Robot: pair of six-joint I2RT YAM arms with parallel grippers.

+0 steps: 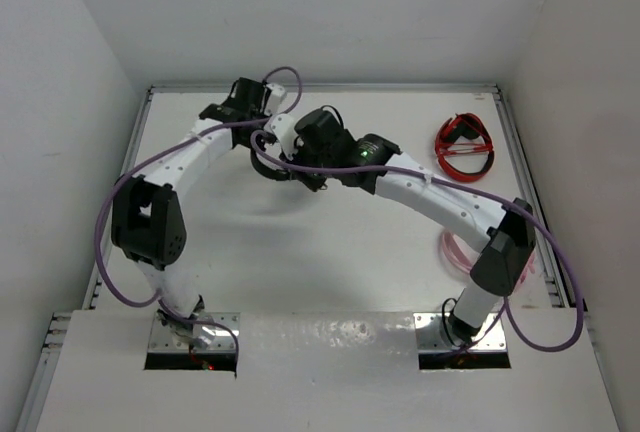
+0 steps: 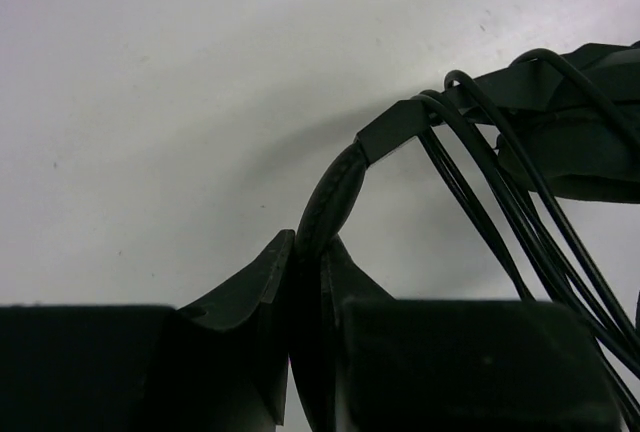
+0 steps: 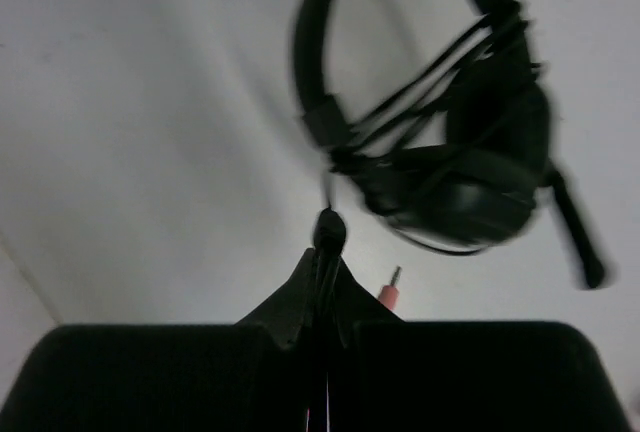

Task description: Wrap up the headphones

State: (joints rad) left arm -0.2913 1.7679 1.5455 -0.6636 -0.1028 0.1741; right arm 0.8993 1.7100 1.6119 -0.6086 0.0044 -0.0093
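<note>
The black headphones (image 3: 460, 172) hang above the white table, with several turns of thin black cable (image 2: 500, 222) wound across the band and earcup. The boom mic (image 3: 575, 232) sticks out at the lower right. My left gripper (image 2: 312, 242) is shut on the padded headband (image 2: 335, 197). My right gripper (image 3: 325, 257) is shut on the cable at a small lump (image 3: 328, 230), and the pink jack plug (image 3: 390, 294) pokes out beside it. In the top view both grippers meet at the back middle, and the headphones (image 1: 290, 174) are mostly hidden under them.
A red headset (image 1: 465, 147) lies at the back right. A pink headset (image 1: 455, 252) lies at the right, partly under my right arm's elbow (image 1: 505, 247). Low walls (image 1: 520, 162) edge the table.
</note>
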